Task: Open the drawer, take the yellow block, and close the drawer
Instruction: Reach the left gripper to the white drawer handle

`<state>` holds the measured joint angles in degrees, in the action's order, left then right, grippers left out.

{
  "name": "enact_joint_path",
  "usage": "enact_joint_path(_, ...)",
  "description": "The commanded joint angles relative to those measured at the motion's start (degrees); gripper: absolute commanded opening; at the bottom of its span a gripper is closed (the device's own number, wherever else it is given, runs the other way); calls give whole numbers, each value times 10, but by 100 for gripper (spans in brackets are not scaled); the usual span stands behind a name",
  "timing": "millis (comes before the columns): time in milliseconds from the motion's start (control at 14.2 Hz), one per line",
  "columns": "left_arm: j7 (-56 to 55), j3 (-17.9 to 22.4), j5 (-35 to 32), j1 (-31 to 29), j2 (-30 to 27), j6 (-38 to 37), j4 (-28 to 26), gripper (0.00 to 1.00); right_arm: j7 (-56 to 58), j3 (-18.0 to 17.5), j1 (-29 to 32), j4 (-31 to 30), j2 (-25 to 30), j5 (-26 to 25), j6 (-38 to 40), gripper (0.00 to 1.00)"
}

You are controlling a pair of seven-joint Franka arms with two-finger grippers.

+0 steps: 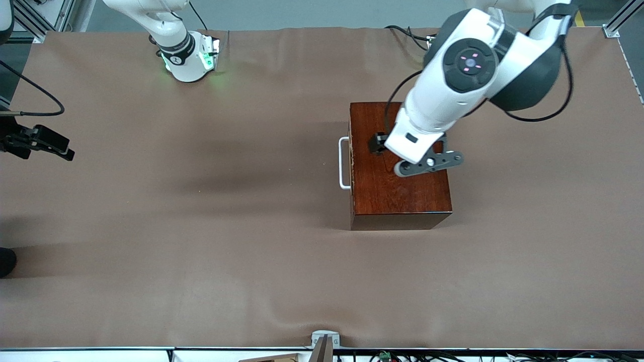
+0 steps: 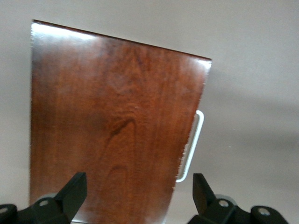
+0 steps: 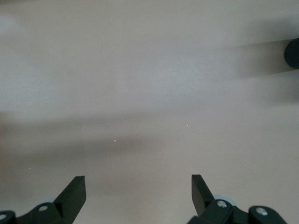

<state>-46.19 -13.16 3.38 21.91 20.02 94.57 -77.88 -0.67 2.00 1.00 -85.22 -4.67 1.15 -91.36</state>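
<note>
1. Front view: one dark wooden box [image 1: 397, 171] sits on the desk [image 1: 201, 226]; its one drawer [image 1: 351, 163] is shut, white handle [image 1: 343, 163] facing the right arm's end.
2. Left tool [image 2: 139, 196] hovers over the box top, fingers spread wide, holding nothing.
3. Right tool [image 3: 138, 196] waits over bare desk, wide open, empty.
4. No yellow block shows; presumably it is inside the drawer.
5. Risk: the thin handle could slip from the fingers, or a pull could drag the whole box.
</note>
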Motion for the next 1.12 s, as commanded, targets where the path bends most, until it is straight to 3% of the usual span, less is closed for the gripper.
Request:
enact_joint_path(0, -42, 8, -12, 37, 39, 24, 42, 100, -6, -7, 10, -3, 10, 6, 5, 100)
enact_joint_path(562, -164, 11, -95, 143, 136, 156, 77, 100, -6, -7, 9, -3, 9, 6, 7, 100)
enact_joint_path(1055, -165, 34, -146, 218, 172, 149, 76, 100, -6, -7, 8, -3, 9, 6, 7, 100)
